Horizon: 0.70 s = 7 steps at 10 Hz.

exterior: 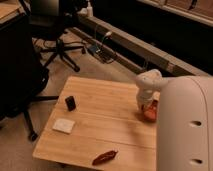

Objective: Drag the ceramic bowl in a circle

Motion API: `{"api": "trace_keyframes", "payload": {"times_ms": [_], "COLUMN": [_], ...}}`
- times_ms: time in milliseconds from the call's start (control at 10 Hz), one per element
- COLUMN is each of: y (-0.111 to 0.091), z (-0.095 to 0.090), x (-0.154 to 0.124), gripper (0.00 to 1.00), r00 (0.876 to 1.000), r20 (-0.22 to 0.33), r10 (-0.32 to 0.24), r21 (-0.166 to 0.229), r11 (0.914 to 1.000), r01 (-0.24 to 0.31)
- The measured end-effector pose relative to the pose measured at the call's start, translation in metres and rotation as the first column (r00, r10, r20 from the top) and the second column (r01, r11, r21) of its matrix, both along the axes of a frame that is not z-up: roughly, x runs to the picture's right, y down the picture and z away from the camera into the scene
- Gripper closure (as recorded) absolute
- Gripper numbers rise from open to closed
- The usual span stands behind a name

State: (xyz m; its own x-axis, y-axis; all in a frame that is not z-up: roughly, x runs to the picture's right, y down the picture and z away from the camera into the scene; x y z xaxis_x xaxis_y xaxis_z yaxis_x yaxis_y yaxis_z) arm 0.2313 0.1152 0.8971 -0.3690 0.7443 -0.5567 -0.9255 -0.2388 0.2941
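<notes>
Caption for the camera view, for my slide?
Shut gripper down at the ceramic bowl near the wooden table's right edge.

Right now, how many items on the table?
4: black block left, white pad near-left, red pepper-like thing near edge, ceramic bowl right, hand at it. The arm may hide more.

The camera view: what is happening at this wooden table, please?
A robot arm works on the orange-red ceramic bowl near the right side of the table. Its gripper, shut, reaches down onto the bowl, and the arm hides part of it. A small black object, a flat white square and a red pepper-like thing lie apart, further left.
</notes>
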Motion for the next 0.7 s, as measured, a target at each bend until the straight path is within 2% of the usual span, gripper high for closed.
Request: {"api": "trace_keyframes", "payload": {"times_ms": [300,500,600,700], "y": [-0.027,-0.043,-0.046,-0.049], "z": [0.008,0.016,0.018,0.021], "x": [-0.039,-0.085,-0.100,-0.126], "gripper": [1.00,1.00,1.00,1.00], "r00": [0.998,0.989,0.985,0.978], "r20": [0.045,0.101,0.120,0.156], "r10": [-0.049,-0.103,-0.120,-0.141], "r21": [0.018,0.033,0.037,0.041], "r11": [0.9987,0.9944,0.9925,0.9899], "r01": [0.048,0.100,0.116,0.136]}}
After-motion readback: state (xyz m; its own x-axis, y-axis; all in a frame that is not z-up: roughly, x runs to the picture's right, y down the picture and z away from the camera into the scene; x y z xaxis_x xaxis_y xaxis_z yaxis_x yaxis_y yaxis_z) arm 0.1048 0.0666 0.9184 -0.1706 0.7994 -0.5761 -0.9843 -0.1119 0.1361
